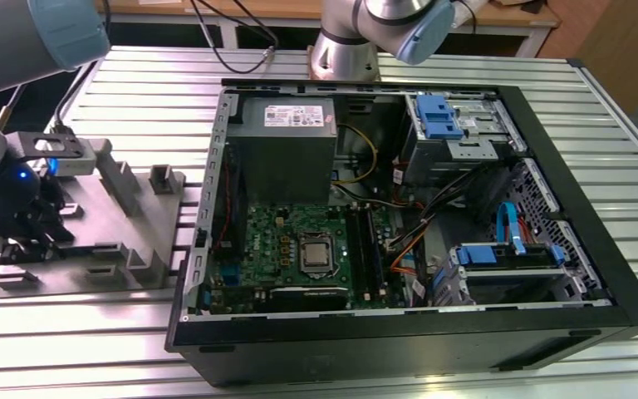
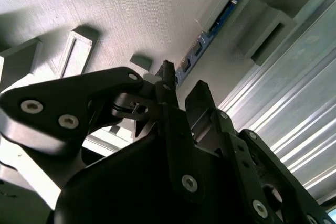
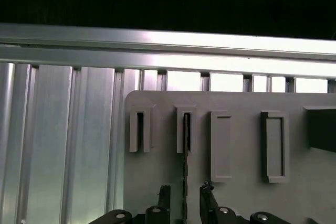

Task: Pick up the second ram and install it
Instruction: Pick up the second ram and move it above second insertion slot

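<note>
The second ram stands on its long edge in a grey slotted fixture plate, which lies on the ribbed aluminium tabletop. In the first wrist view the ram is seen edge-on, a thin dark line. One end sits in a raised slot block of the plate and the other end reaches down between the fingers of the gripper.

The jaws are apart, one finger on each side of the stick. A narrow gap shows on both sides, so they straddle it without clamping it.

In the second wrist view the second ram shows its flat face at a slant. It is a long, narrow blue-green board with a row of small dark chips along it, held upright between two grey blocks. Its near end runs in behind the black fingertips.

In the exterior view the gripper hangs low over the fixture plate at the exterior view's left. To the exterior view's right of the plate, and apart from it, an open black computer case lies on its side on the same tabletop. Its green motherboard faces up.
</note>
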Action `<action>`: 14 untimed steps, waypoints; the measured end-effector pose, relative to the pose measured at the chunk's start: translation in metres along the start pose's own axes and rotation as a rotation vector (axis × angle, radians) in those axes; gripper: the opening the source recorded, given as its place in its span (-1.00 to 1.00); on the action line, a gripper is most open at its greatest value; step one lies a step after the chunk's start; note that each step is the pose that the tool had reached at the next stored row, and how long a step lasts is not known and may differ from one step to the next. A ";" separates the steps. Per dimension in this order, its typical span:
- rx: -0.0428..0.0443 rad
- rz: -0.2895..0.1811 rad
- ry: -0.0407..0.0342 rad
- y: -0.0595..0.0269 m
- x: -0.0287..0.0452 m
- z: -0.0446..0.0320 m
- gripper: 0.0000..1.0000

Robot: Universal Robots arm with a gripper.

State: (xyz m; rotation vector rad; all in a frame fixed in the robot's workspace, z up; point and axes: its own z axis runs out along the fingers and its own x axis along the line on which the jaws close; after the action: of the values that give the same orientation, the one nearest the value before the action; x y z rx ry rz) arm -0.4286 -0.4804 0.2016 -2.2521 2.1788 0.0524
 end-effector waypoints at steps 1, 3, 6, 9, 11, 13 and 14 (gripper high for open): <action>0.0000 0.000 0.0000 0.0000 0.0000 0.0000 -0.29; 0.0001 0.000 0.0000 0.0001 0.0000 0.0001 -0.29; 0.0001 0.000 0.0000 0.0002 0.0000 0.0001 -0.46; 0.0000 0.000 0.0000 0.0002 0.0000 0.0000 -0.62; 0.0001 0.000 -0.0001 0.0002 0.0000 0.0001 -0.62; 0.0001 0.000 0.0000 0.0002 0.0000 0.0001 -0.62; 0.0001 0.000 -0.0005 0.0003 0.0000 0.0001 -0.62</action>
State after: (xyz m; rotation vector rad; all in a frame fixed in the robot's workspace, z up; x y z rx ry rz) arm -0.4289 -0.4804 0.2015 -2.2518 2.1785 0.0529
